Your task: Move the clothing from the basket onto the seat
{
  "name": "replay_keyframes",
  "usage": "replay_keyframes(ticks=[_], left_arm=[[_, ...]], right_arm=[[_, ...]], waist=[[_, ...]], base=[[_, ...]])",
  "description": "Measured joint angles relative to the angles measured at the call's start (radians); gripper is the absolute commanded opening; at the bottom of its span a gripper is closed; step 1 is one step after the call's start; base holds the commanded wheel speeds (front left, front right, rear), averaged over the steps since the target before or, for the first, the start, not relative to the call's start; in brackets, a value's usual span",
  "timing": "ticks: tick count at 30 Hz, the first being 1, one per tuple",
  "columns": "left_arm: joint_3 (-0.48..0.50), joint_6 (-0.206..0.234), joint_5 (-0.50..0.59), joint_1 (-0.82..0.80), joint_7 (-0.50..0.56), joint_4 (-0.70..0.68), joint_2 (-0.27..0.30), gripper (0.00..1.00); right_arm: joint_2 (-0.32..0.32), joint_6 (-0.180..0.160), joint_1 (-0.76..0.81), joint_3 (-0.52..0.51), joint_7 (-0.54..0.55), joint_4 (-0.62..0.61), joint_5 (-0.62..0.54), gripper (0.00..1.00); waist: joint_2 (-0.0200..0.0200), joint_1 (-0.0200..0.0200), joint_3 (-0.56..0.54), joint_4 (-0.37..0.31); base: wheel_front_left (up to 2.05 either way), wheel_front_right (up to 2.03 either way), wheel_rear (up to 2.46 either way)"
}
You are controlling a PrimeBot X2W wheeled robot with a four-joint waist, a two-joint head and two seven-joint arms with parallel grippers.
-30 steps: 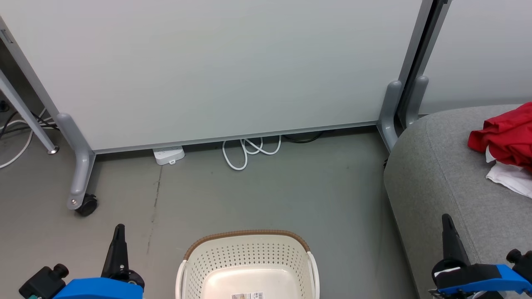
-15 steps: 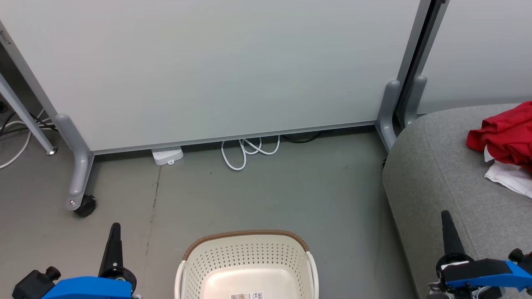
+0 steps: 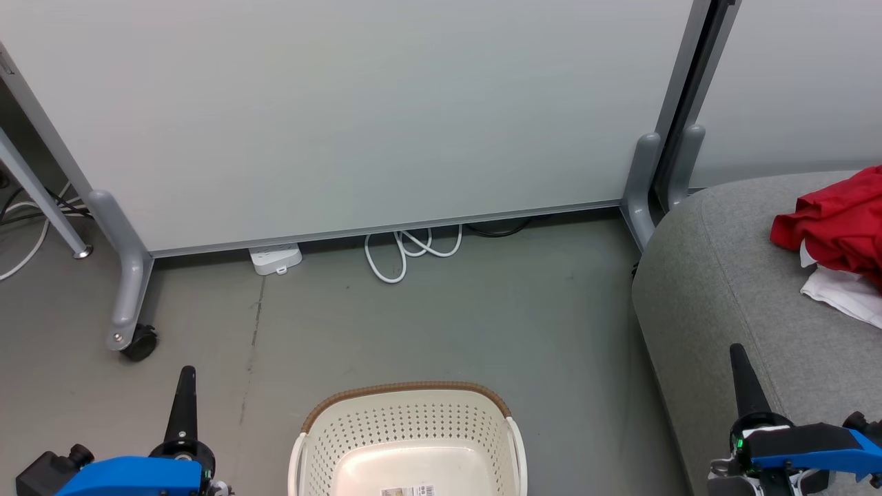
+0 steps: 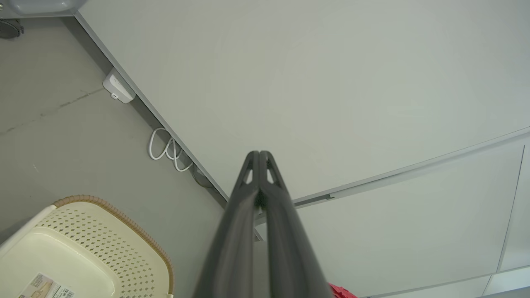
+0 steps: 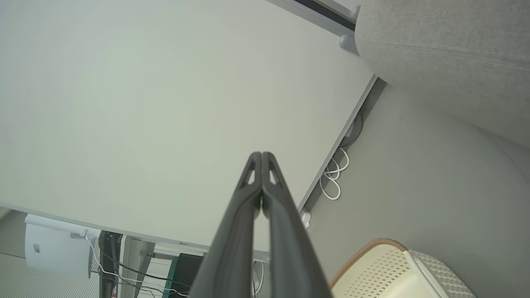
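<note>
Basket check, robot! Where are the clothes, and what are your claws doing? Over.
Both shut and empty: left gripper, right gripper. Visible floor of basket bare; clothing lies on seat. Nothing in the way.

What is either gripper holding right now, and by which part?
Nothing. The left gripper and the right gripper are both shut empty; the clothing lies free on the seat.

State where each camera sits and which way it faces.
Head view: on the head, facing forward and down at basket, seat and clothing; left gripper and right gripper at lower corners.
Left wrist view: on the left wrist, along that shut gripper toward the partition panel.
Right wrist view: on the right wrist, along its shut gripper, same panel.
All three share the basket and white cable.
</note>
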Motion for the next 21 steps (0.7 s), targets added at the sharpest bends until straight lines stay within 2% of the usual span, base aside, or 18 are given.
replay_keyframes(ticks=[21], left_arm=[[0.023,-0.005,-0.185,-0.012,0.049,-0.005,0.001,0.0]], right_arm=[[0.002,0.0,-0.017,-0.005,0.046,0.002,0.2,0.0]], waist=[[0.0,0.0,0.0,-0.007]], base=[[0.0,0.0,0.0]])
